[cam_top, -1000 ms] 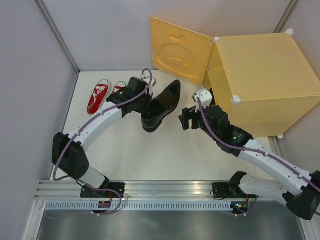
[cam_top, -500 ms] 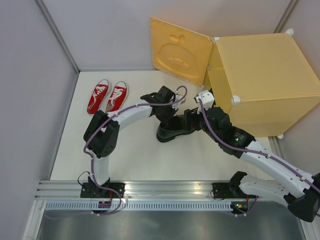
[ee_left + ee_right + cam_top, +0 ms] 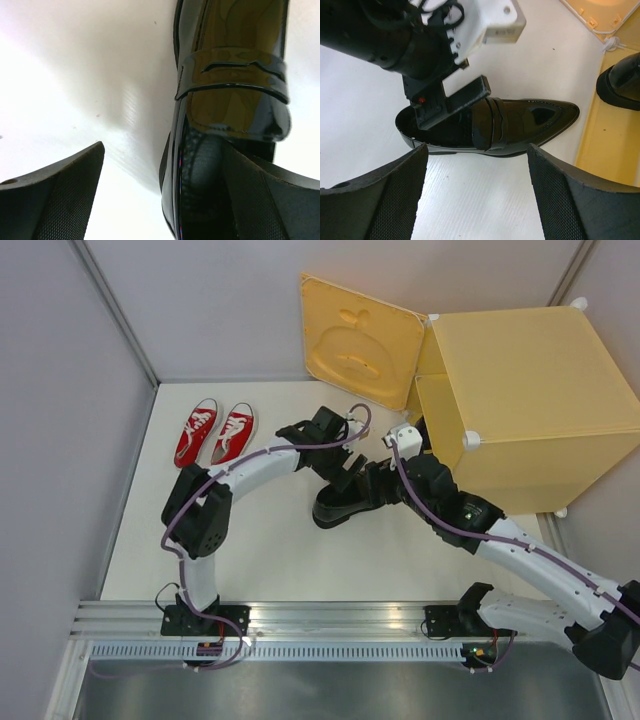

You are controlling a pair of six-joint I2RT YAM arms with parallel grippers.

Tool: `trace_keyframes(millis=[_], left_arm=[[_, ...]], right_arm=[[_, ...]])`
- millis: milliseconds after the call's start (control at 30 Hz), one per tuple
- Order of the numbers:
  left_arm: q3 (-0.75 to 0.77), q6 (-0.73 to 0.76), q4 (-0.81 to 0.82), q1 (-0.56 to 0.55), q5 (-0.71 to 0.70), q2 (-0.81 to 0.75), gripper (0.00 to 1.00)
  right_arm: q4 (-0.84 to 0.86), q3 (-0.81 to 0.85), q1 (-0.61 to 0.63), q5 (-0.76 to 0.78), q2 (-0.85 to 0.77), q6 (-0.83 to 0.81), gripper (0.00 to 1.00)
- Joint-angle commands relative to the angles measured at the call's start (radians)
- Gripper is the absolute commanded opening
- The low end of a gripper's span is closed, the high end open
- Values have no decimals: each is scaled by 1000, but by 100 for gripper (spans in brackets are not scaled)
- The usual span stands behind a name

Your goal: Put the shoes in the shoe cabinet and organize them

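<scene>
Your red sneakers sit side by side at 10 o'clock on the table. Your left gripper is spread wide, with one side of a black shoe between its fingers. That shoe lies flat mid-table, at 9 o'clock from the cabinet. Your right gripper is spread wide too and hangs over the shoe. The other black shoe is inside the cabinet.
</scene>
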Motion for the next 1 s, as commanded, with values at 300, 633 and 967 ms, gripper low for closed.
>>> trace_keyframes(millis=[300, 633, 967], left_arm=[[7, -307, 23, 141, -256, -403, 100], [-152, -512, -112, 475, -430, -669, 100], [-296, -445, -114, 505, -646, -885, 100]], right_arm=[[-80, 126, 13, -89, 115, 11, 83], [-127, 250, 134, -33, 346, 104, 81], [-256, 454, 213, 43, 615, 195, 79]])
